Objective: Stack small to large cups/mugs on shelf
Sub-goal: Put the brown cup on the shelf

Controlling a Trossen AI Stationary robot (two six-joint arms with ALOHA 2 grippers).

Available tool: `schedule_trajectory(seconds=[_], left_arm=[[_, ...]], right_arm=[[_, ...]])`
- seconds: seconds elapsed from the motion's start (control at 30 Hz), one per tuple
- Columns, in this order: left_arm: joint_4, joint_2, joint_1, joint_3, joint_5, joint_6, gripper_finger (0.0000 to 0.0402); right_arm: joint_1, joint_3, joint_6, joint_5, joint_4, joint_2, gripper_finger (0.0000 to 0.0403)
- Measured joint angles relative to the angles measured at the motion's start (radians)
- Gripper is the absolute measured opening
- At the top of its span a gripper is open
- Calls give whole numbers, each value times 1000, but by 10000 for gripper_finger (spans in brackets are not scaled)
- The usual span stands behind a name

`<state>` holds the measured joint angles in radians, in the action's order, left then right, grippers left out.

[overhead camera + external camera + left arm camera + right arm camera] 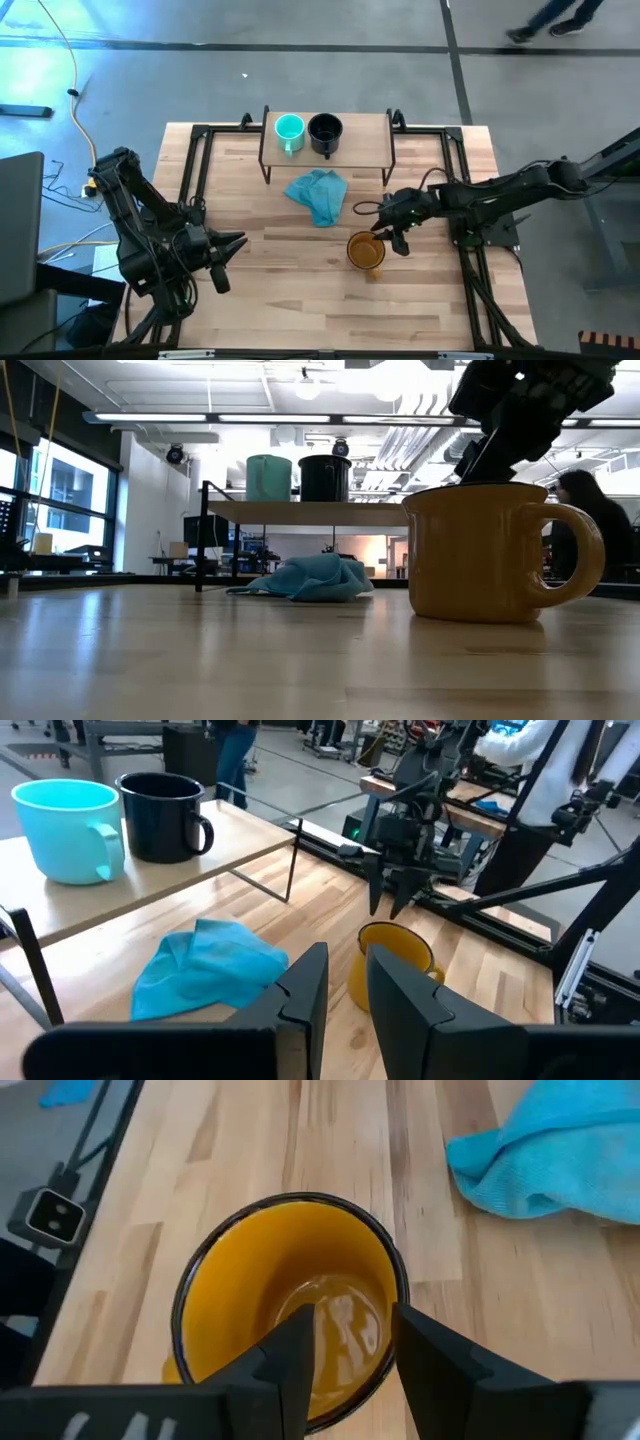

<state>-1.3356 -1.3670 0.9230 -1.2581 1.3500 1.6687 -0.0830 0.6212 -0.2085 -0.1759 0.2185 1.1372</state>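
One mug is left for you: the amber-yellow mug (290, 1305) stands on the table directly under your right gripper (345, 1350), whose fingers are apart above its rim. Lower, clamp the wall, then carry it past the cloth (318, 195) to the shelf (365, 130), beside the black mug (325, 131) and teal mug (289, 130). The left gripper (236, 243) waits, fingers apart.

A crumpled blue-teal cloth (319, 195) lies on the light-wood tabletop (290, 290); a person (585, 510) sits in the room behind.
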Motion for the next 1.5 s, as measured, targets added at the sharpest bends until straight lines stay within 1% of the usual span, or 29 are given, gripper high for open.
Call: schedule_trajectory(seconds=[0.23, 0.37, 0.47, 0.67, 0.9, 1.0, 1.13, 1.17, 1.5], left_arm=[[1, 0, 0, 28, -3, 47, 62], [2, 0, 0, 29, -7, 51, 62], [3, 0, 0, 29, -9, 63, 62], [8, 0, 1, 29, -48, 67, 62], [8, 0, 1, 29, -60, 67, 62], [4, 0, 1, 29, -60, 67, 62], [1, 0, 1, 29, -60, 59, 62], [0, 0, 1, 29, -60, 58, 62], [-3, 0, 8, 29, -60, 56, 62]], right_arm=[[1, 71, 71, -8, 5, 98, 126], [22, 133, 112, -12, 55, 169, 126], [37, 168, 138, -40, 94, 223, 126], [39, 225, 169, -51, 113, 317, 126], [40, 262, 175, -59, 144, 384, 123], [40, 270, 163, -42, 174, 390, 98], [55, 270, 126, -45, 197, 390, 27], [58, 270, 126, -45, 200, 390, 16], [84, 269, 21, -22, 214, 362, 5]])
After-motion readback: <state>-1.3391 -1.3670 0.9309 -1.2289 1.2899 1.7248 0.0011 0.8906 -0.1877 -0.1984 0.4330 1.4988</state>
